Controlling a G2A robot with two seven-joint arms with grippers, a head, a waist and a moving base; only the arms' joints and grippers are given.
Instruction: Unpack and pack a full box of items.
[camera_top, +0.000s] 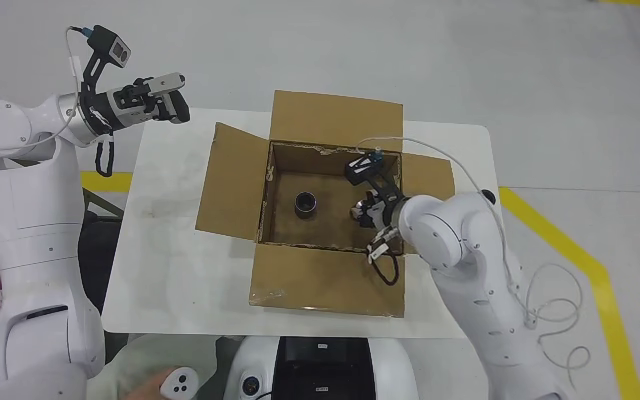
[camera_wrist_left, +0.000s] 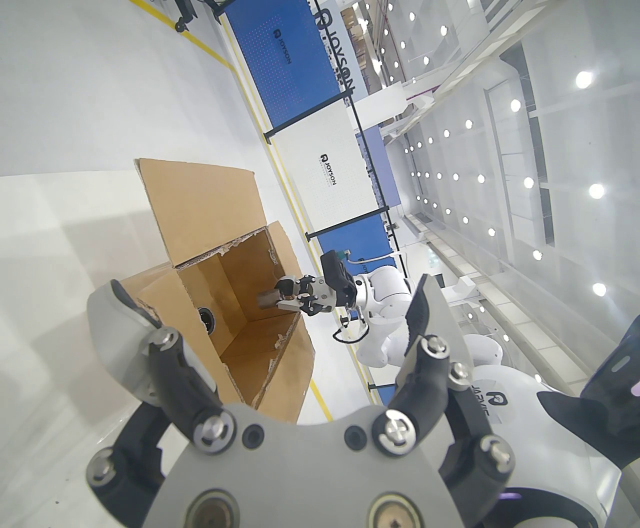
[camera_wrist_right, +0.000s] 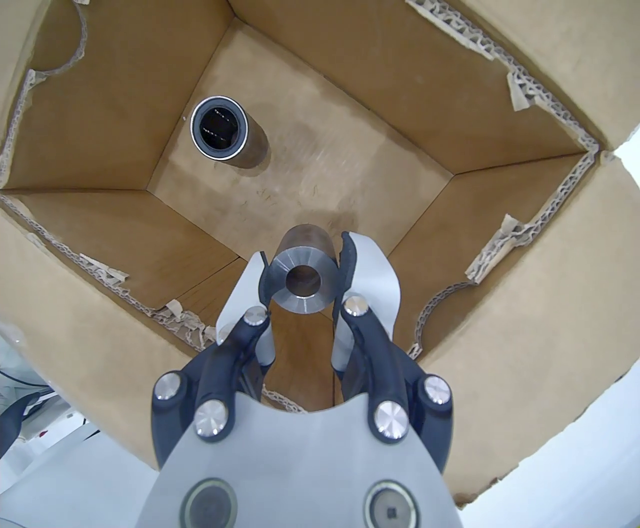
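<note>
My right claw (camera_wrist_right: 305, 260) clamped on a metal sleeve (camera_wrist_right: 282, 292) inside the box (camera_wrist_right: 500, 125); I'd keep it upright, moving straight, clear of the bearing (camera_wrist_right: 220, 127) standing ahead.

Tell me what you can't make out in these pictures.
Top view: the right gripper covers part of the box floor.
Right wrist view: the held cylinder hides its own lower end; floor contact unclear.
Left wrist view: box wall hides most of the standing cylinder.
</note>
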